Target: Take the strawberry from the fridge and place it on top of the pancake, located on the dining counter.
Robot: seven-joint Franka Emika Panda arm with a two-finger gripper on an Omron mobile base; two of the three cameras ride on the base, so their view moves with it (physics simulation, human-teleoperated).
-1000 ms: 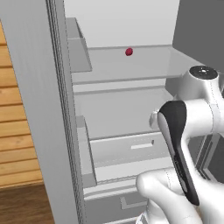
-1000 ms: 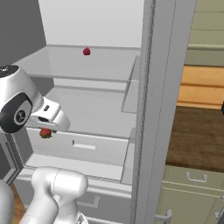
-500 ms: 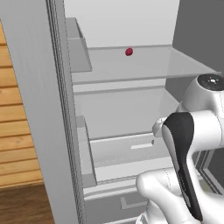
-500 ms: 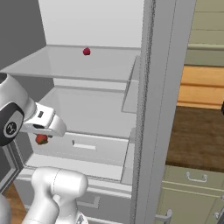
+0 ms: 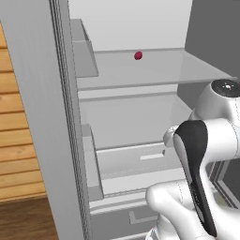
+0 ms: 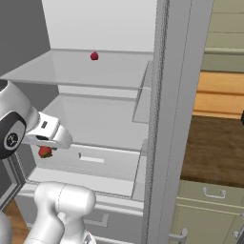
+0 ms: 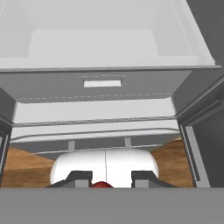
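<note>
The gripper (image 7: 103,181) is closed on a strawberry (image 6: 45,152), outside the open fridge (image 6: 162,119); another berry (image 5: 138,56) lies on its shelf (image 5: 154,70).

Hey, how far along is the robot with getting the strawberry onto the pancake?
Done: the fridge is open and the pincer is shut on the strawberry, off the shelves. In hand: it holds the berry low, in front of the drawer. Left: carrying it to the dining counter and setting it on the pancake. Another red berry lies on the upper shelf.
</note>
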